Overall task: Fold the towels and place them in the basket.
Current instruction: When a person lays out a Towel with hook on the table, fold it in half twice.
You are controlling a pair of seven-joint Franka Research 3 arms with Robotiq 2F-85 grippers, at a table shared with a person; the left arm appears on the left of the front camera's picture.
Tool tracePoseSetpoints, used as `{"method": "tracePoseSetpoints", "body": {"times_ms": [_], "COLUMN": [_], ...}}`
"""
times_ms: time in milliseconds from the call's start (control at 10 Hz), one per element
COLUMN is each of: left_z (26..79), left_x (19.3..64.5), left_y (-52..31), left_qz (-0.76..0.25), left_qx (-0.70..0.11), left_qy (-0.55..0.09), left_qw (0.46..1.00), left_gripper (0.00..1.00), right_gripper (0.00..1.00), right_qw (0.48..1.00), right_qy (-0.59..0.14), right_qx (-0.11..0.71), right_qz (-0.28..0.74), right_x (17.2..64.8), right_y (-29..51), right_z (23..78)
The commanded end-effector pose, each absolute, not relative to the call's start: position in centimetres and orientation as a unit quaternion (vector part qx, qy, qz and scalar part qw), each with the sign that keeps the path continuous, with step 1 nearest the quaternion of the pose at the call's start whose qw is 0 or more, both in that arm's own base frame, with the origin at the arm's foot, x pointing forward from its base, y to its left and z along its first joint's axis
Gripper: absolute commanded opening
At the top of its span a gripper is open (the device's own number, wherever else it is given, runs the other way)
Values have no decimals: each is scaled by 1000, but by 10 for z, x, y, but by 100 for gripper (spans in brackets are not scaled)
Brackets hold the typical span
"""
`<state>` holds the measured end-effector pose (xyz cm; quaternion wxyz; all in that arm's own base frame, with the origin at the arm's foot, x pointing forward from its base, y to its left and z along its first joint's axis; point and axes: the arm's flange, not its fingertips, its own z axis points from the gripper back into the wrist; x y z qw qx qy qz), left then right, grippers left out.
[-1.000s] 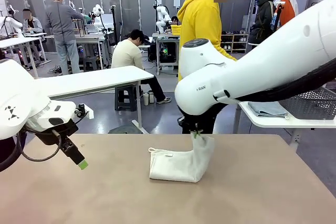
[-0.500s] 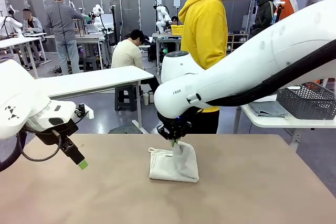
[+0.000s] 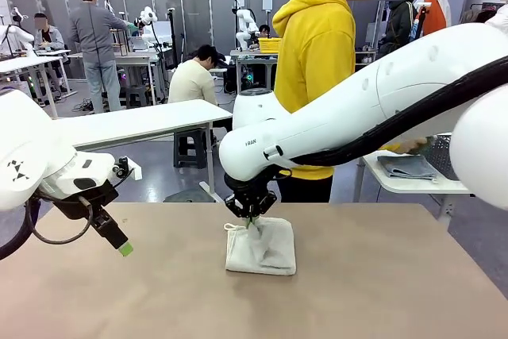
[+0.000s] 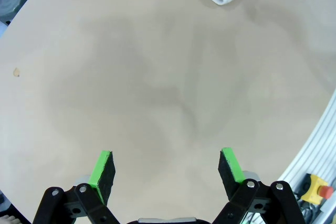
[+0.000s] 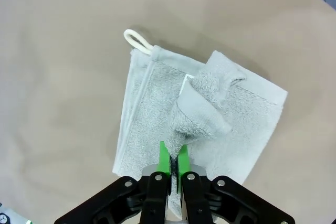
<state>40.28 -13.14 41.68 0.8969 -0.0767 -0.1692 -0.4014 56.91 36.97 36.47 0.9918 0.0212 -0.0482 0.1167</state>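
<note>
Right gripper [image 5: 171, 162] stands low over the tan table [image 5: 63, 103]. Its green pads are drawn almost together on a raised ridge of the white towel [image 5: 152, 108], with a thin dark slit between them. The towel lies directly under the tips, doubled over, and its upper layer sits askew, so its corner overhangs the lower layer on one side of the fingers. The fold looks made but not yet tidy.

To finish this step well, I would let go only once the ridge has been laid flat. Easing the pads apart without lifting should keep the terry from snagging and pulling the top layer back open. A light press or sweep away from the tips would square the two layers. After that, a fresh pinch through both layers near the folded edge would carry the bundle without it unrolling.

Left gripper [image 4: 168, 163] hangs well off to the side of the towel, fingers spread wide and empty over bare table. It could pin the lower layer if the cloth slides.

Beyond the right arm, and largely hidden by it, the dark mesh basket [image 3: 441, 151] sits on a white side table [image 3: 429, 186]. I cannot tell what is inside it. A folded grey cloth [image 3: 405, 167] lies just beside it on that table, not in it.

The towel's small loop [image 5: 137, 41] sticks out from one corner.
</note>
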Motion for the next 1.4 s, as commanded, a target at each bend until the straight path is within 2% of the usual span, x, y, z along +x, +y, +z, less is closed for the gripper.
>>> {"method": "tracePoseSetpoints", "body": {"times_ms": [0,500,600,800,900,1300], "left_z": [418,418,418,418,418,418], "left_x": [406,406,406,406,406,406], "left_y": [-133,-133,-133,-133,-133,-133], "left_qz": [-398,-398,-398,-398,-398,-398], "left_qx": [-79,-79,-79,-79,-79,-79], "left_qy": [-173,-173,-173,-173,-173,-173], "left_qw": [898,898,898,898,898,898], "left_gripper": [100,100,100,100,100,100], "right_gripper": [26,93,100,100,90,90], "right_qw": [991,991,991,990,990,992], "right_qy": [-29,-32,-33,-35,-25,-36], "right_qx": [38,54,56,63,64,50], "right_qz": [124,121,120,119,120,113], "right_x": [578,574,574,575,576,577], "right_y": [369,367,364,358,356,368], "right_z": [364,368,369,370,370,367]}}
